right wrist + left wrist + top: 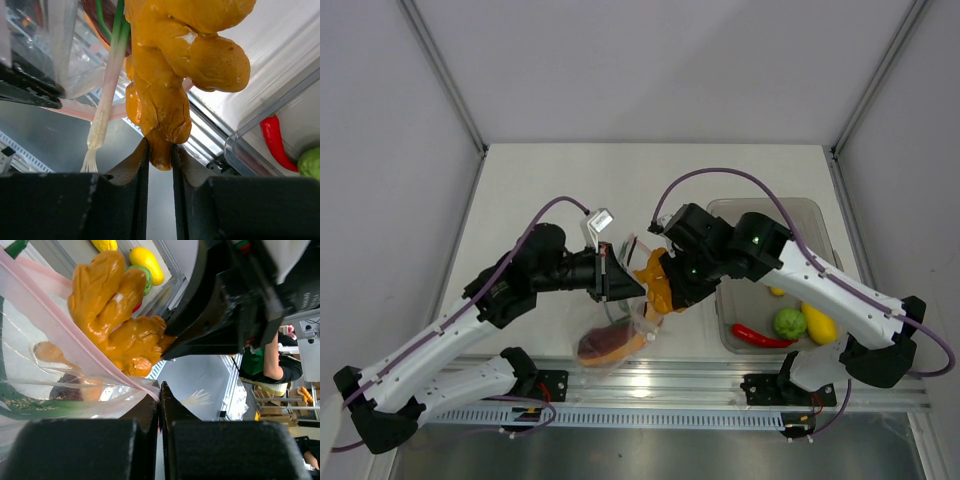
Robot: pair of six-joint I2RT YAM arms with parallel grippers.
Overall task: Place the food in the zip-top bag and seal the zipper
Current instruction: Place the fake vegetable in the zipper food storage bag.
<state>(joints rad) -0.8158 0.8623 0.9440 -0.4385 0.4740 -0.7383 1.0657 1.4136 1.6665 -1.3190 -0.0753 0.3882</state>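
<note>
My left gripper (620, 283) (161, 390) is shut on the pink zipper edge (75, 335) of the clear zip-top bag (610, 345), holding its mouth up. My right gripper (672, 295) (160, 150) is shut on a knobbly orange ginger-like chunk (657, 280) (175, 65) (117, 315), holding it at the bag's mouth. Inside the bag lie a reddish-brown piece (602, 345) and a green stalk with a white root end (102, 115). A red chili (760, 337) (274, 142), a green round fruit (789, 322) and a yellow fruit (819, 322) lie in the bin.
The rigid clear bin (820, 215) stands at the right, close under my right arm. An aluminium rail (720, 375) runs along the table's near edge, just below the bag. Grey walls close in the table on the left, right and back.
</note>
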